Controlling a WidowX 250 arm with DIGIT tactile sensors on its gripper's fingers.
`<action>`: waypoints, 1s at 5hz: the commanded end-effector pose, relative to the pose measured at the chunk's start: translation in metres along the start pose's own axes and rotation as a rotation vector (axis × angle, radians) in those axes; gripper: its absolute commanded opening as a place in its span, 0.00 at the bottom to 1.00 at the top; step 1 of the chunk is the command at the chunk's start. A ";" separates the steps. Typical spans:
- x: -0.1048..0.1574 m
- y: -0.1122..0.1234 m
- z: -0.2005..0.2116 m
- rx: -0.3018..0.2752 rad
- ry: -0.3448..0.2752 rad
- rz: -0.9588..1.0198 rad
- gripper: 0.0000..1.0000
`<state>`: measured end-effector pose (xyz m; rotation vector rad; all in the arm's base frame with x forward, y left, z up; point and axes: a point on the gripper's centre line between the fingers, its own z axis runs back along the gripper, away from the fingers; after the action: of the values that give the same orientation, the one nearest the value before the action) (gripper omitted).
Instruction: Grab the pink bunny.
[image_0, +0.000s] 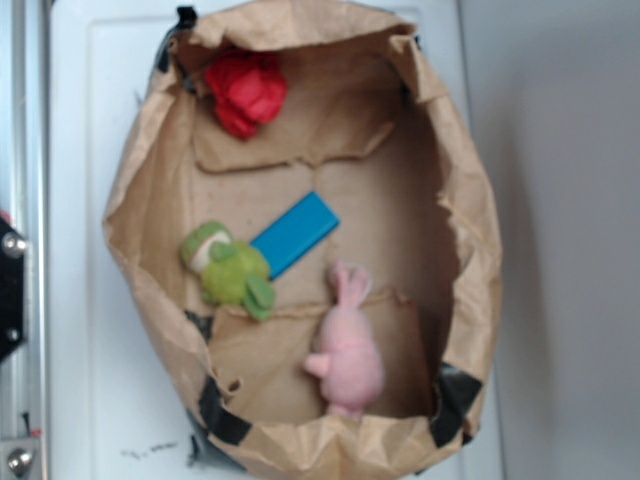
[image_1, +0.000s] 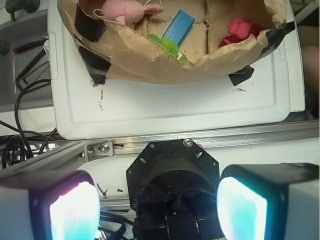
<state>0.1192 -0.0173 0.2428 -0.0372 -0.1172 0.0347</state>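
Note:
The pink bunny (image_0: 346, 350) lies in the near right part of a brown paper bag tray (image_0: 470, 210), ears pointing to the far side. In the wrist view the pink bunny (image_1: 125, 10) shows at the top left, inside the bag. My gripper (image_1: 159, 205) is open and empty, its two glowing pads (image_1: 75, 212) wide apart. It sits back over the robot base, outside the bag and well away from the bunny. The gripper does not show in the exterior view.
In the bag are also a green and cream plush (image_0: 230, 268), a blue flat block (image_0: 296, 233) and a red wrinkly ball (image_0: 245, 92). The bag stands on a white tray (image_1: 165, 107). A metal rail (image_1: 210, 140) and cables (image_1: 20, 100) lie near the base.

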 end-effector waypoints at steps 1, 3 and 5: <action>0.000 0.000 0.000 0.000 0.000 0.000 1.00; 0.090 0.027 -0.030 0.050 0.007 -0.335 1.00; 0.167 0.050 -0.086 0.129 -0.031 -0.560 1.00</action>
<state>0.2859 0.0403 0.1544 0.0921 -0.0880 -0.5114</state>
